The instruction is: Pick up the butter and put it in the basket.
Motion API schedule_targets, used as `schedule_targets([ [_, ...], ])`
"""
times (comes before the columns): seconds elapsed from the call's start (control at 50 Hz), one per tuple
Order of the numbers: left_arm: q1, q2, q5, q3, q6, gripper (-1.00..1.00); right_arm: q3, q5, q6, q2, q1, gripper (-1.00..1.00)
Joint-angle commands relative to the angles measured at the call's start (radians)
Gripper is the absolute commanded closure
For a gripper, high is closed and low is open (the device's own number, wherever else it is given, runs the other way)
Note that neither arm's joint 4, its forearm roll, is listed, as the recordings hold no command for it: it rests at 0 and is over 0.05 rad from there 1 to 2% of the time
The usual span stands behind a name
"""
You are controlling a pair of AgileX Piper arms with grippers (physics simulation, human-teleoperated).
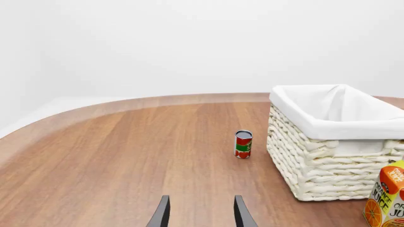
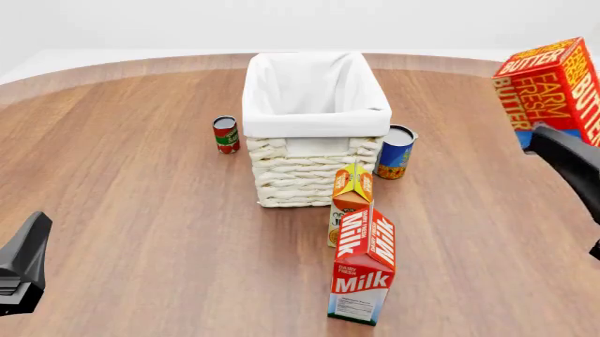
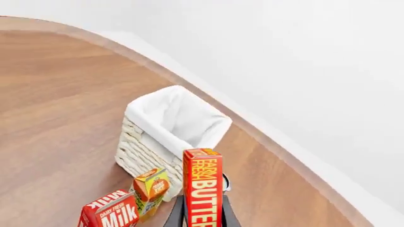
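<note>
Carry step under way: butter (image 2: 553, 88) gripped in the right hand (image 3: 202, 215), lifted well clear of the table (image 2: 131, 182), off to the right of the basket (image 2: 316, 105) and not yet over it. In the right wrist view, box upright between the fingers (image 3: 177, 215), basket opening below and ahead.

Next, by judgement: swing left until above the white liner, lower into the opening, then release. Worth minding: blue can (image 2: 395, 152) touching or just beside the basket's right wall, and juice (image 2: 350, 200) and milk (image 2: 364, 267) standing in front of it; a high path avoids all three.

Left hand (image 1: 200, 213) empty, fingers parted, low over bare wood, well apart from the red can (image 1: 243, 144).

Smooth brown wood, rounded far edge. Plain white beyond, nothing else visible.
</note>
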State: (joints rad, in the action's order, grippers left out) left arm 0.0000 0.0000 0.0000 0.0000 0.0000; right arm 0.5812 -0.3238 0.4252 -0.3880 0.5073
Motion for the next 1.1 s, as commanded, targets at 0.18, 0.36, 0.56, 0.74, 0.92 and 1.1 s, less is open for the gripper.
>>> schedule_targets([
  [0.18,0.0,0.0,0.0,0.0,0.0,-1.0,0.003,0.224,-0.348,-0.027,0.012,1.0],
  [0.36,0.0,0.0,0.0,0.0,0.0,-1.0,0.072,0.381,-0.652,-0.133,0.051,1.0],
  [0.56,0.0,0.0,0.0,0.0,0.0,-1.0,0.151,0.48,-0.71,-0.307,0.081,1.0],
  [0.74,0.0,0.0,0.0,0.0,0.0,-1.0,0.333,0.43,-0.65,-0.504,0.134,1.0],
  [0.92,0.0,0.0,0.0,0.0,0.0,-1.0,0.524,0.286,-0.528,-0.747,0.111,1.0],
  [1.1,0.0,0.0,0.0,0.0,0.0,-1.0,0.675,0.143,-0.382,-0.878,0.084,1.0],
])
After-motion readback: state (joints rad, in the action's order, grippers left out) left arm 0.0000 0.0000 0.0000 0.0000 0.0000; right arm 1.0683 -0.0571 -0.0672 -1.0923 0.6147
